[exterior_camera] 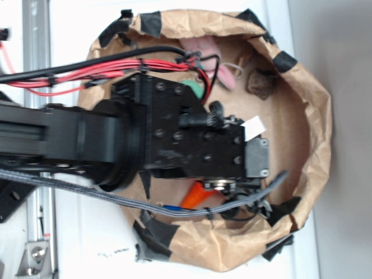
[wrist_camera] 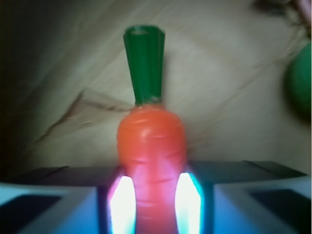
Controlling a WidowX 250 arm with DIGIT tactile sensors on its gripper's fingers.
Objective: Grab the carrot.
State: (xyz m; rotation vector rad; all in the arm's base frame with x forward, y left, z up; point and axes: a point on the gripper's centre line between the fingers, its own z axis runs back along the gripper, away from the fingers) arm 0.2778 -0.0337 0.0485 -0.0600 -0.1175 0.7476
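The carrot (wrist_camera: 151, 141) fills the middle of the wrist view, glossy orange with faint ridges, its dark green stem pointing away from me. Its lower body sits between my two glowing finger pads (wrist_camera: 123, 202), which press against it on both sides. My gripper (wrist_camera: 153, 197) is shut on the carrot. In the exterior view only an orange sliver of the carrot (exterior_camera: 195, 196) shows below the black wrist, and the gripper (exterior_camera: 224, 189) is mostly hidden under the arm. Brown paper lies behind the carrot.
The arm hangs over a brown paper basin (exterior_camera: 317, 133) with taped, raised walls. A mint-green ball (wrist_camera: 298, 90) lies toward the far side, partly under the arm (exterior_camera: 195, 88). A pink item (exterior_camera: 200, 46) and a dark brown lump (exterior_camera: 261, 83) rest near the far wall.
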